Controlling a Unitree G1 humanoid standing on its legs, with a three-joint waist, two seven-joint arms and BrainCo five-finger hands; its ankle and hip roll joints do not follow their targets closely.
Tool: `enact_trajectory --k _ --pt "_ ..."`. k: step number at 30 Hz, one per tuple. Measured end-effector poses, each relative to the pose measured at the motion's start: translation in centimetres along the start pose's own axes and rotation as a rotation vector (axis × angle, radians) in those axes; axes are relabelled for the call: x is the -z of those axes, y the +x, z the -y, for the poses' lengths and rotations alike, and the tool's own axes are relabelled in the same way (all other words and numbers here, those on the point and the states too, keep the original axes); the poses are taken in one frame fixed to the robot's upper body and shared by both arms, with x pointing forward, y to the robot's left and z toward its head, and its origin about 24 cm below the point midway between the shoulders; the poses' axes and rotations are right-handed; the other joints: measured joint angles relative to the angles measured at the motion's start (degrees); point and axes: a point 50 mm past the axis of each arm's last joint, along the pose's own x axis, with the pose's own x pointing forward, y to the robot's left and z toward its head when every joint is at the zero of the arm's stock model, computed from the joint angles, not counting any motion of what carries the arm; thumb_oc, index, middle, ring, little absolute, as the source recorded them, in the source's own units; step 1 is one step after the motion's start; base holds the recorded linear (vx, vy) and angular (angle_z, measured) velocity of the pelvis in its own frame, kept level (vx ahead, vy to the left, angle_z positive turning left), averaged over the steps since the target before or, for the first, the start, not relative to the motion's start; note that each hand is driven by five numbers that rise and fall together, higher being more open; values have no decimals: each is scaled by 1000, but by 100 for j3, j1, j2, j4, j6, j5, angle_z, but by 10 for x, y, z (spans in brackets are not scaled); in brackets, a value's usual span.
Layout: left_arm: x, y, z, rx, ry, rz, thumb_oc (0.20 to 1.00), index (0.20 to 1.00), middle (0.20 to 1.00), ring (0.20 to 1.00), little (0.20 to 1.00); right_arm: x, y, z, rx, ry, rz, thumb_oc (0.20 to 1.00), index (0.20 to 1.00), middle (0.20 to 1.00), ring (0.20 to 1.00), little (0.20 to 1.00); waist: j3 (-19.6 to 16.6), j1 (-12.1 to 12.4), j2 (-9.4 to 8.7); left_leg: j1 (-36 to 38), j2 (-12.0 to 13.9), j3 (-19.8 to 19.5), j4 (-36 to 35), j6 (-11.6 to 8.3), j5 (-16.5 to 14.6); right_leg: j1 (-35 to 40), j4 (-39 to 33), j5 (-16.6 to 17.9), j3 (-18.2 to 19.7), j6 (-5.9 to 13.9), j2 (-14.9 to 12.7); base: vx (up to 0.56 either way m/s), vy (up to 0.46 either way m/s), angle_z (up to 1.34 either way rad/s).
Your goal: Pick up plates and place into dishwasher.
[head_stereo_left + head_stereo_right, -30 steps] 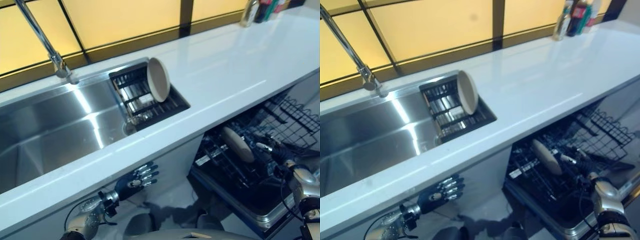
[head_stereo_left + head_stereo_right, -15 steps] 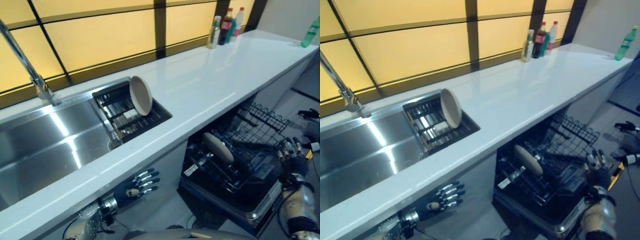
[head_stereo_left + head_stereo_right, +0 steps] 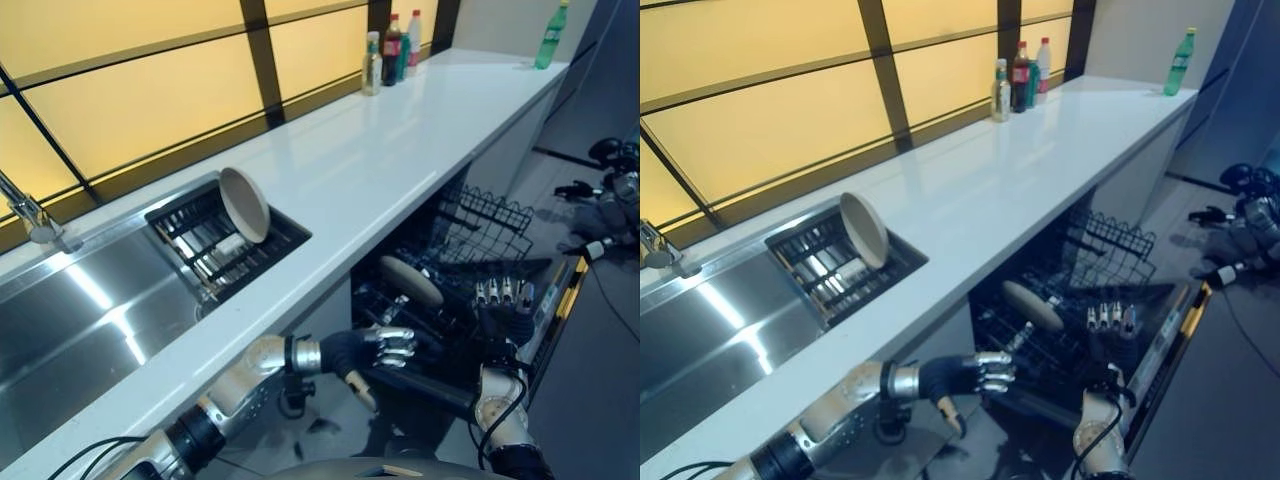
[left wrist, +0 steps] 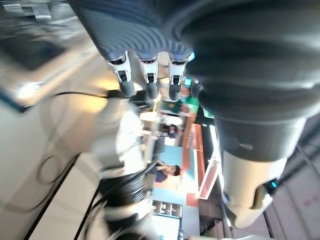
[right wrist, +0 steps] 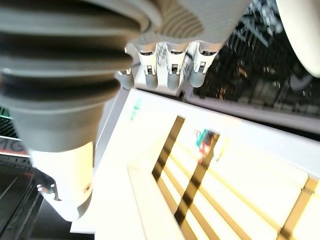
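Two plates in play: one plate [image 3: 244, 203] stands on edge in the sink rack [image 3: 222, 243], up and well left of the left robot hand [image 3: 385, 346]; the second plate [image 3: 410, 280] lies in the dishwasher rack [image 3: 450, 262], just above the left hand and left of the right hand's fingers. Left robot hand reaches toward the dishwasher, fingers loosely spread, holding nothing. Right robot hand [image 3: 503, 305] points up beside the door, fingers straight, empty. Five bottles, I think, on the table [image 3: 380, 150] far behind.
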Motion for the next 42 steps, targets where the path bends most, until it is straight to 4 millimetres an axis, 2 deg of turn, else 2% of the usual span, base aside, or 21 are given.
enact_trajectory --k 3,6,9,13,18,24,27,29,30,31,32,33,34,36,38,40,42 --pt "-23 9 -4 -35 79 76 1000 1000 1000 1000 1000 2 -4 -8 -33 -15 -18 1000 1000 1000 1000 1000 -22 2 -10 -1 -8 -1 -18 0 0 -6 3 -17 -1 17 -3 -7 10 0" --pt "-50 7 -16 -120 179 151 1000 1000 1000 1000 1000 -3 -7 -16 -61 -97 -20 1000 1000 1000 1000 1000 -75 3 -45 1 -21 -11 -58 4 5 -10 5 -24 -14 17 -10 -31 58 3" --pt "-74 -7 -30 -219 313 156 1000 1000 1000 1000 1000 -11 -6 -23 -79 -133 12 1000 1000 1000 1000 1000 -161 18 -71 8 -71 -64 -126 2 33 -4 11 -31 -59 42 -27 -37 70 8" --pt "-104 -38 -51 -417 465 154 1000 1000 1000 1000 1000 -25 0 -30 -104 -130 76 1000 1000 1000 1000 1000 -223 48 -139 13 -170 -207 -272 5 132 25 3 -51 -70 68 -78 -34 88 20" --pt "-131 -67 -65 -630 586 197 1000 1000 1000 1000 1000 -29 2 -31 -110 -131 91 1000 1000 1000 1000 1000 -233 340 -158 14 -282 -430 -334 40 178 36 12 -46 -81 76 -117 -55 133 6" --pt "-130 -86 -78 -810 676 168 1000 1000 1000 1000 1000 -20 6 -40 -174 -215 18 1000 1000 1000 1000 1000 -224 550 -173 6 -523 -807 -348 135 237 -8 226 -47 -124 76 -234 -80 178 7" --pt "-122 -92 -83 -862 678 135 1000 1000 1000 1000 1000 -15 9 -46 -203 -214 -7 1000 1000 1000 1000 1000 -156 551 -175 -16 -514 -1003 -329 178 265 -295 919 3 -59 63 -211 12 115 21" --pt "-118 -94 -81 -864 684 128 1000 1000 1000 1000 1000 -15 9 -45 -203 -217 -8 1000 1000 1000 1000 1000 -94 545 -108 -8 -428 -1164 -365 204 283 -365 1174 90 18 -25 -101 88 8 45" --pt "-117 -94 -81 -862 696 122 1000 1000 1000 1000 1000 -16 9 -45 -206 -222 -7 1000 1000 1000 1000 1000 -96 548 -138 -17 -371 -1260 -420 204 283 -283 1145 -179 142 -63 77 129 -33 58" --pt "-119 -95 -80 -859 714 116 1000 1000 1000 1000 1000 -16 9 -46 -208 -221 -6 1000 1000 1000 1000 1000 -124 527 -297 -9 -411 -1286 -551 190 292 -141 909 -567 200 -143 211 139 -61 61" --pt "-122 -96 -80 -860 731 116 1000 1000 1000 1000 1000 -16 11 -47 -217 -218 -2 1000 1000 1000 1000 1000 -178 508 -509 -34 -554 -1284 -458 183 336 -45 631 -662 419 -243 265 144 -64 97" --pt "-120 -92 -80 -863 714 133 1000 1000 1000 1000 1000 -22 16 -49 -236 -237 12 1000 1000 1000 1000 1000 -63 325 -389 -230 -562 -1265 191 240 227 69 587 -731 384 -240 344 138 -60 81" --pt "-115 -89 -79 -866 685 152 1000 1000 1000 1000 1000 -29 20 -51 -250 -266 22 1000 1000 1000 1000 1000 -22 363 -200 -143 -607 -1261 324 269 41 60 624 -734 395 -217 429 150 -61 64" --pt "-113 -89 -79 -873 679 151 1000 1000 1000 1000 1000 -28 23 -54 -265 -270 7 1000 1000 1000 1000 1000 3 334 -100 41 -706 -1281 -32 312 91 30 868 -713 594 -161 418 168 -87 1" --pt "-113 -90 -79 -883 679 151 1000 1000 1000 1000 1000 -23 23 -55 -275 -266 -27 1000 1000 1000 1000 1000 144 325 -80 236 -701 -1436 -237 324 188 -255 1385 -746 883 -110 532 148 -96 2" --pt "-115 -92 -79 -884 697 144 1000 1000 1000 1000 1000 -22 23 -56 -282 -264 -37 1000 1000 1000 1000 1000 129 313 -184 174 -683 -1472 -299 274 203 -332 806 -708 1081 -76 624 137 -96 18" --pt "-111 -94 -78 -890 685 132 1000 1000 1000 1000 1000 -25 23 -55 -276 -269 -32 1000 1000 1000 1000 1000 88 291 -267 170 -646 -1575 -305 198 159 -261 605 -347 1067 -206 693 154 -79 24"
